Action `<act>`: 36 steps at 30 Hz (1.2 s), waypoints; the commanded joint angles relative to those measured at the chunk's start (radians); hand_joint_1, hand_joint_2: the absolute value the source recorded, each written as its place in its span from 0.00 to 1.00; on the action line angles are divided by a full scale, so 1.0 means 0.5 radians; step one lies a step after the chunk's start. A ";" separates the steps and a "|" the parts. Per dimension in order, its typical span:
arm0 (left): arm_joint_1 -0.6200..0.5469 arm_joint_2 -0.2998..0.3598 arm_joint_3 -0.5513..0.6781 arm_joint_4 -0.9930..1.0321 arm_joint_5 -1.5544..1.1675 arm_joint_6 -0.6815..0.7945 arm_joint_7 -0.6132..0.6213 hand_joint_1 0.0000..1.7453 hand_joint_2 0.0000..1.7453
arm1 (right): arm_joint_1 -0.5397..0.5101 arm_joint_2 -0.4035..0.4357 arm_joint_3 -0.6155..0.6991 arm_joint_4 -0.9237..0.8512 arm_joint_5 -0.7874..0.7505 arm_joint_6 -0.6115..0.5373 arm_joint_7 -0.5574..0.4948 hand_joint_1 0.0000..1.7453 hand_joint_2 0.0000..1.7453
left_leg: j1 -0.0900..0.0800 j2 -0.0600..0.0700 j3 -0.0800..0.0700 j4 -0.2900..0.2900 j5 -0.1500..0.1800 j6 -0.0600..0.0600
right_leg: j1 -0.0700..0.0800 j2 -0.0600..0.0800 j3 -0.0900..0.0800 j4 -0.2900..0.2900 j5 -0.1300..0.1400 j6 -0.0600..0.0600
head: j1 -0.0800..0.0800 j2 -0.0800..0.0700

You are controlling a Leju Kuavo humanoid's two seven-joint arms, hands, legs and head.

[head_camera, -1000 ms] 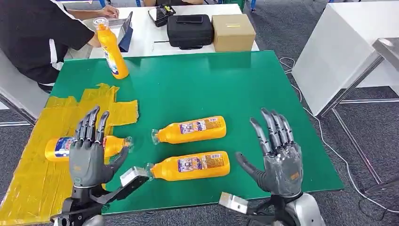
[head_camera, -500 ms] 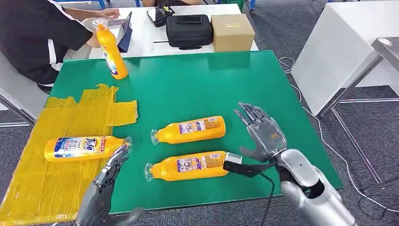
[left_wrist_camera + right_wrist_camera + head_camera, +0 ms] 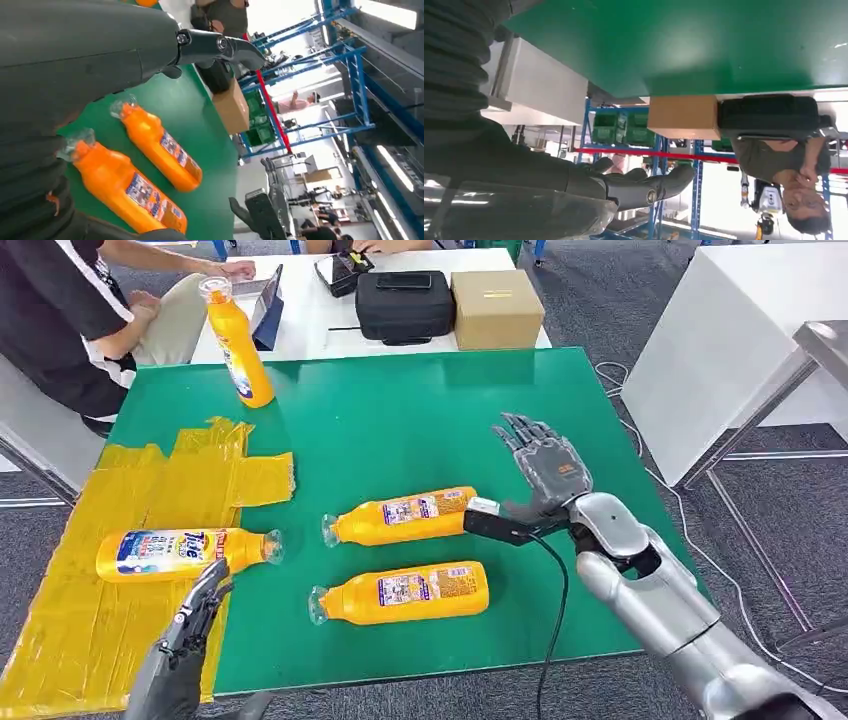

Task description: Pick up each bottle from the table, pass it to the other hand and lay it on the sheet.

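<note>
While the robot's right hand [image 3: 545, 465] is hovering with its fingers spread and nothing in them, just beyond the flat base of the farther orange plastic bottle lying on its side [image 3: 403, 516], the step in hand appears to be the reach for that bottle; the hand is standing above the green table top [image 3: 400, 420] and is not touching the bottle yet. The nearer orange plastic bottle with the same printed label [image 3: 402, 592] is lying almost parallel to the first one, close beside it but apart; both have their clear caps pointing toward the robot's left. A third orange bottle with a blue and white label [image 3: 180, 549] is already lying on the crumpled yellow sheet [image 3: 90, 620]; a fourth orange bottle [image 3: 236, 340] is standing upright at the far left corner of the table, near a seated person in a black shirt [image 3: 60, 320].

To do the reach well, the right hand is probably needing to come down over the wide body of the bottle, not over its base end, and to close around the label part, so that the round bottle is not rolling away toward the nearer one; the grip should leave the neck side free for the other hand. The left hand [image 3: 185, 650] is waiting raised at the near edge, over the border of the sheet, fingers loosely extended and holding nothing; it is well placed for receiving the bottle.
</note>
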State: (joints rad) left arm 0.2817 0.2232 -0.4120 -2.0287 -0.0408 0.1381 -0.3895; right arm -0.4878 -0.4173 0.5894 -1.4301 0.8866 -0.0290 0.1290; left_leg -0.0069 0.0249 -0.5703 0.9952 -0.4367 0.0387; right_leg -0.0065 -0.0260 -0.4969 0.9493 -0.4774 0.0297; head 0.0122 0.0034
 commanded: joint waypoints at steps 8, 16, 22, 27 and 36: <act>-0.019 0.096 -0.082 0.146 -0.088 0.092 0.160 0.00 1.00 | -0.100 0.213 0.233 0.469 -0.008 0.067 0.051 0.00 1.00 | 0.001 0.000 0.006 -0.003 -0.001 -0.004 | 0.000 0.005 0.004 -0.003 0.000 -0.002 | 0.000 -0.001; -0.046 0.058 -0.071 0.187 -0.035 -0.051 0.175 0.00 1.00 | -0.121 0.289 0.280 0.568 -0.002 0.088 0.044 0.00 1.00 | 0.001 0.001 0.004 -0.002 0.000 -0.003 | 0.000 0.004 0.002 -0.003 0.001 -0.001 | 0.000 0.000; -0.063 0.038 -0.056 0.207 -0.022 -0.090 0.174 0.00 1.00 | -0.162 0.361 0.306 0.651 0.018 0.103 0.034 0.00 1.00 | 0.000 0.000 0.004 -0.002 0.000 -0.004 | -0.001 0.005 0.002 -0.002 0.000 -0.001 | 0.000 -0.001; -0.109 0.009 -0.048 0.254 0.007 -0.195 0.195 0.00 1.00 | -0.351 0.497 0.379 0.841 0.075 0.220 0.068 0.00 1.00 | 0.000 0.004 0.005 -0.002 -0.001 -0.005 | -0.001 0.011 0.001 0.000 0.001 -0.002 | 0.000 -0.001; -0.102 0.009 -0.042 0.265 0.009 -0.200 0.232 0.00 1.00 | -0.459 0.692 0.434 0.999 0.153 0.321 0.103 0.00 1.00 | 0.000 0.004 0.006 -0.002 0.000 -0.006 | -0.001 0.010 0.002 -0.001 0.000 -0.002 | 0.000 -0.001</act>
State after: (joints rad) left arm 0.2458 0.2384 -0.4269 -1.9650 -0.0393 0.0320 -0.2865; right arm -0.6116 -0.1724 0.7370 -1.0990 0.9411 0.0984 0.1679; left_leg -0.0066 0.0252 -0.5702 0.9952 -0.4359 0.0380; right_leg -0.0064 -0.0258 -0.4972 0.9498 -0.4774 0.0296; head 0.0122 0.0031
